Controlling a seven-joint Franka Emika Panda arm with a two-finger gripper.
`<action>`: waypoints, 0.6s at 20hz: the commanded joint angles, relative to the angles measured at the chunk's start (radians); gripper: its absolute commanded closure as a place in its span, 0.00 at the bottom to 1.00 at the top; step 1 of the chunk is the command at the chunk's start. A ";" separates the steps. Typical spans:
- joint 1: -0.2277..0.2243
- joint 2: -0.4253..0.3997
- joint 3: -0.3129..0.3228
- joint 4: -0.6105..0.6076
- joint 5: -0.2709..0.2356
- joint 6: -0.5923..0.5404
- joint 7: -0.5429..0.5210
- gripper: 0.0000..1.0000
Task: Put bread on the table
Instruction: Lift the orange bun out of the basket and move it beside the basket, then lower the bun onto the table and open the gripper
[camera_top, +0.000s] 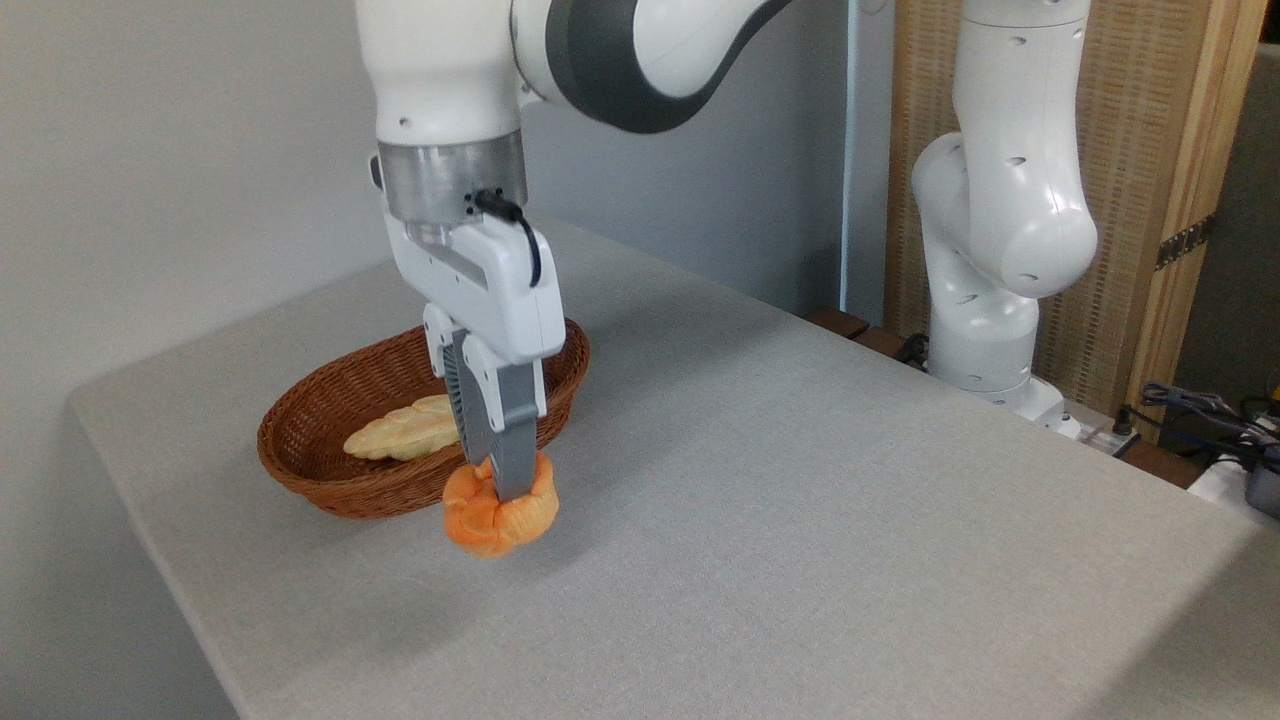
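Item: table (800, 520), large, rectangular, top flat and light grey with a fine fabric-like texture; far-left corner rounded, the left edge dropping off toward a plain pale wall (150, 150) that filled the left background. Surface even in tone, with soft shadow beneath the arm and along the lower right corner. Item: wicker basket (330, 470), brown, oval, resting on the table toward its left side; inside lay a long pale-yellow braided loaf (400, 432), partly hidden behind the fingers. Item: bread (500, 515), a small round orange bun with a knotted top, positioned just in front of the basket's near-right rim, outside it, held up well clear of the bare table. Item: gripper (505, 480), white body with grey ribbed fingers (515, 430), pointing straight down, its fingers closed narrowly onto the top of the bread and pressed into the knot, so that the bun bulged on either side. Item: robot arm (450, 80), white with dark grey joint bands, descending from the top of the view; a black cable ran from its wrist to the gripper body. The arm's base column (1000, 250) stood beyond the table's far right edge. Room, right background: a wood-framed panel (1130, 150) of woven, straw-coloured material, and cables (1200, 405) lying low at the far right.
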 joint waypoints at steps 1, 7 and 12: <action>-0.009 0.036 0.012 0.010 0.002 -0.009 -0.005 0.15; -0.009 0.036 0.014 0.006 -0.009 -0.014 -0.005 0.00; -0.009 0.036 0.014 0.006 -0.011 -0.014 -0.005 0.00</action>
